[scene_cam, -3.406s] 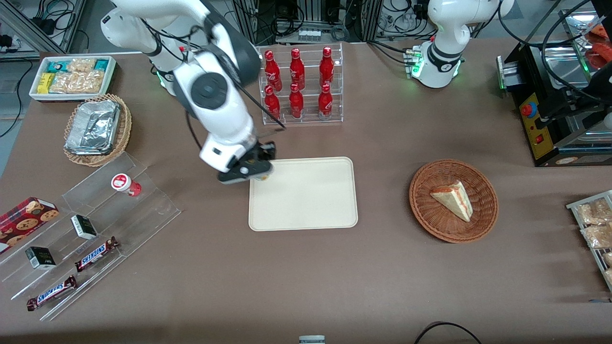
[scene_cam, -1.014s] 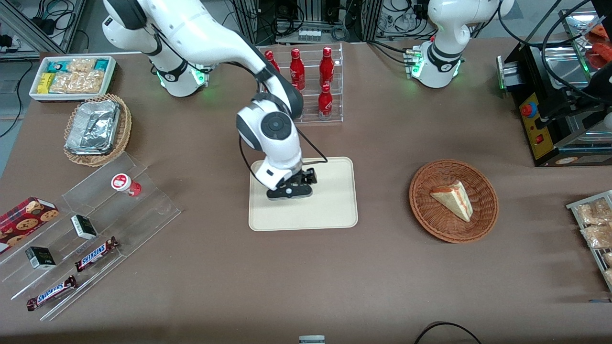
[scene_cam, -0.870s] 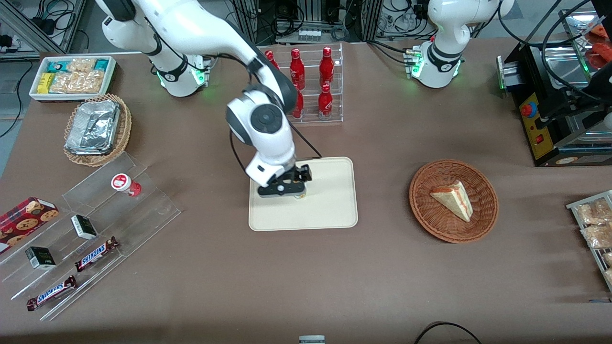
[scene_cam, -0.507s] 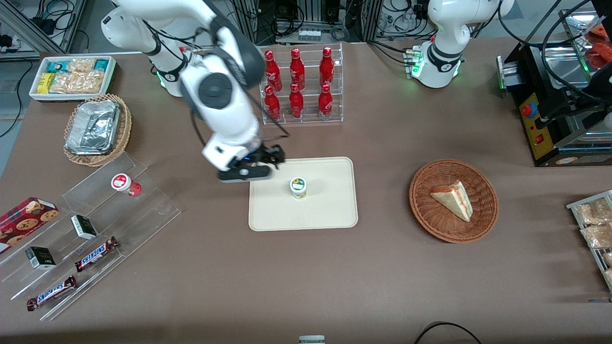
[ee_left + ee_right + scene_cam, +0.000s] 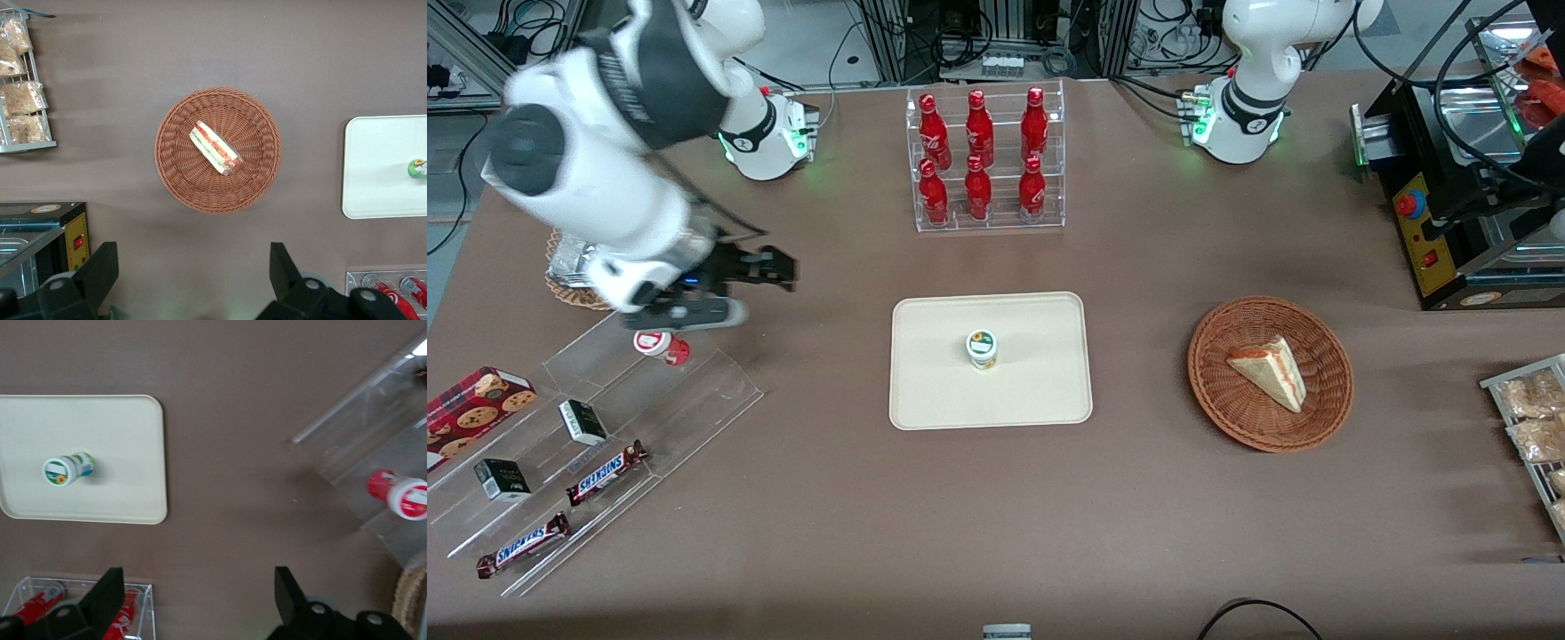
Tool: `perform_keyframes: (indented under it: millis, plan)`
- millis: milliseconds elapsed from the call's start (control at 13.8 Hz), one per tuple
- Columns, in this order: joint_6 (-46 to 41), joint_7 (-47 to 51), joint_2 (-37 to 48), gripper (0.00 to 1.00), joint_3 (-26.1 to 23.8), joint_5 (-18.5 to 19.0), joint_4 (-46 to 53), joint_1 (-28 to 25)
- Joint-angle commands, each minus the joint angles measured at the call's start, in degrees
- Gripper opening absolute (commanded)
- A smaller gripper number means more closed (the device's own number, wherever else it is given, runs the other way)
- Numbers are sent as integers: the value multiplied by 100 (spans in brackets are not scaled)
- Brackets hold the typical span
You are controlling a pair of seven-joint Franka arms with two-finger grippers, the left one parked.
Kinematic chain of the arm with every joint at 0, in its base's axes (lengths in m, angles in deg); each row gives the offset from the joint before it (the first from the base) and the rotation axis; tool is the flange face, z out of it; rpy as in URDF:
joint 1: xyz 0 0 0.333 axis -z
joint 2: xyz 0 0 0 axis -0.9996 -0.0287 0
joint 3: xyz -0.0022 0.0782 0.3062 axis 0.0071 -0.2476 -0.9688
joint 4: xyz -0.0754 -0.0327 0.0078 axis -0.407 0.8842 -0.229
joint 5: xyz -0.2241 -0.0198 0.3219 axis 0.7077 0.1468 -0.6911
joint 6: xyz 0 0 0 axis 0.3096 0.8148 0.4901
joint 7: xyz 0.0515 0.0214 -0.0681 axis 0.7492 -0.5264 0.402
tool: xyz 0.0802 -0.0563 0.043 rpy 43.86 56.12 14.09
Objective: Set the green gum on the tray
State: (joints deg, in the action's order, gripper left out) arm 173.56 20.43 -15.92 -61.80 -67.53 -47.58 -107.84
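Note:
The green gum (image 5: 983,348), a small bottle with a white lid ringed green, stands upright on the cream tray (image 5: 1040,396) near its middle. It also shows on the tray (image 5: 127,487) in the right wrist view (image 5: 67,468) and in the left wrist view (image 5: 417,168). My gripper (image 5: 769,271) is open and empty, held high above the table between the tray and the clear stepped stand, well away from the gum. In the right wrist view the gripper (image 5: 199,593) has its jaws wide apart with nothing between them.
A red-lidded gum bottle (image 5: 660,344) stands on the clear stepped stand (image 5: 605,427) with chocolate bars. A rack of red bottles (image 5: 983,160) stands farther from the camera than the tray. A wicker basket with a sandwich (image 5: 1270,373) lies toward the parked arm's end.
My gripper set the gum down on the tray, opened, rose and swung away toward the working arm's end of the table. The gum stays standing on the tray.

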Motion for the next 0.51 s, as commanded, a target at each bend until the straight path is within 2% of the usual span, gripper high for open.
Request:
perform_keyframes:
  millis: [0, 145, 290, 435]
  plan:
    - [-355, -405, 254, 100, -41, -84, -26, 750]
    - [-514, -1053, 228, 100, -33, -84, 141, 1234]
    - [-532, -1250, 254, 100, -33, -76, 159, 1604]
    - [-506, -1311, 220, 100, -33, 212, 299, 1798]
